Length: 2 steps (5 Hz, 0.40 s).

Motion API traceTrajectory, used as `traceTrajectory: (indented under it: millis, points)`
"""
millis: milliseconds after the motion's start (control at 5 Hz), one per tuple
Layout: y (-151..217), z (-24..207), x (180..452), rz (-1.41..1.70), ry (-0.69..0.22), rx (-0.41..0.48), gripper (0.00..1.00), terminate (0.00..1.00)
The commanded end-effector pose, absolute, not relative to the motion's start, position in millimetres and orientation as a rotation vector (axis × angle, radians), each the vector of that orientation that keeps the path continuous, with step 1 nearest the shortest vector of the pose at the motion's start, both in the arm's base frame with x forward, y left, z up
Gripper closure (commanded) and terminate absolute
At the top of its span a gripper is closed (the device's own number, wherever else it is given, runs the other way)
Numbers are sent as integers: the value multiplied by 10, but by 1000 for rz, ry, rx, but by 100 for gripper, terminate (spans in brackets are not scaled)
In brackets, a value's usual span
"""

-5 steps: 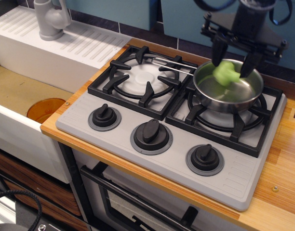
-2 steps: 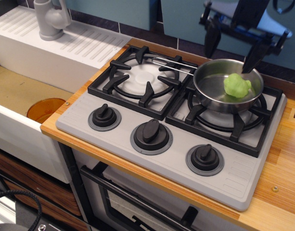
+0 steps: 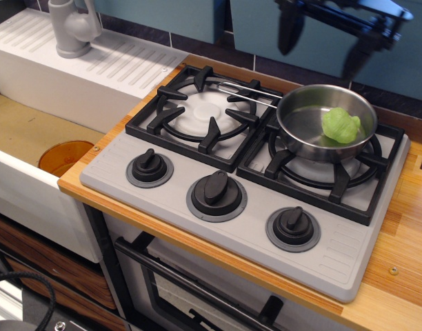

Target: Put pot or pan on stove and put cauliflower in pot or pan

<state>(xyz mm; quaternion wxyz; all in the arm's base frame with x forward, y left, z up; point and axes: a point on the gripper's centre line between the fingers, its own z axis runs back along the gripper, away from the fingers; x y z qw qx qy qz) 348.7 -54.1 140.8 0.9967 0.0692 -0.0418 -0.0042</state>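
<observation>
Tool (image 3: 321,45) blurred, its upper body cut off by top edge; oven door (image 3: 197,289) cut off at bottom.

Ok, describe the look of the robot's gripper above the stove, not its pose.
The gripper is black, with two long, narrow, flat fingers hanging from a wide black crossbar that has small screws at its right end. Motion blur softens it. Only its lower part is in frame; no cables or markings can be made out.

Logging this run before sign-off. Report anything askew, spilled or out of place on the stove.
Nothing stands out. The pan sits level on the right burner of the stove, its wire handle lying across the left grate. The cauliflower lies inside the pan, toward its right side. The claw hangs open above, touching nothing.
</observation>
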Motion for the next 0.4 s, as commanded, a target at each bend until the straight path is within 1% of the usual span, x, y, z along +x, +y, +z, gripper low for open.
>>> traceTrajectory:
  millis: [0,200]
  points:
    - [-386,1697,3690,-63,-181,70,0,0]
    - [-386,1697,3690,-63,-181,70,0,100]
